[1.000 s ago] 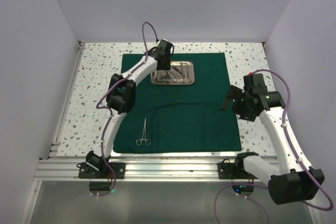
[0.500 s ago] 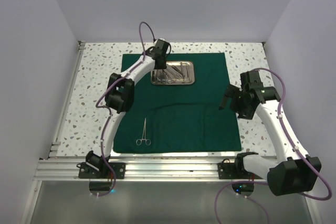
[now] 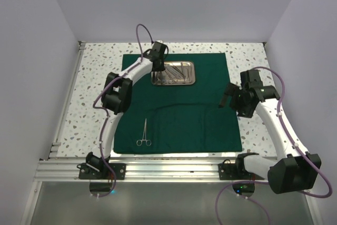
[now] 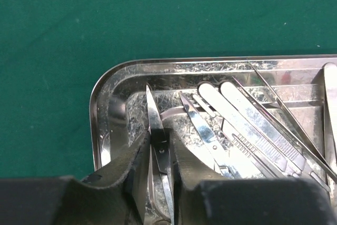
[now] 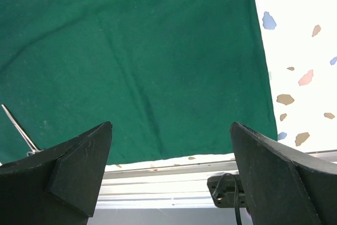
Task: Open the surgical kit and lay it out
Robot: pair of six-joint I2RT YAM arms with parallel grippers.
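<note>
**Scissors lie in line with my left gripper, at the tray's left end**

At the lower left of the cloth (image 3: 184, 119), one ring-handled instrument (image 3: 144, 133) lies flat, rings toward the bottom of the top view. By my judgement that piece is laid out and the rest are not.

My left gripper (image 3: 158, 68) reaches over the left end of the tray (image 3: 196, 75), which sits on the cloth in the upper middle of the top view. In the left wrist view the scissors (image 4: 152, 111) run nearly straight up the frame, tip toward the top, pivot screw low down between my fingers (image 4: 131, 159). So their long axis lies along my reach and my jaws close across their width. The jaws have little room between them, one either side of the metal. I cannot tell whether the pads are gripping or only touching.

Just right of the scissors in that view, more slim instruments (image 4: 247, 122) lie packed together, slanting from upper left to lower right. They lie close to my right-hand finger, and I judge a lift straight up is needed to avoid dragging them.

My right gripper (image 3: 227, 96) hangs over the cloth's right edge, well apart from the tray. Its jaws stand wide apart and hold nothing. The speckled bench (image 5: 300, 35) shows at the right of its view. The left arm is plainly the nearer one.
</note>
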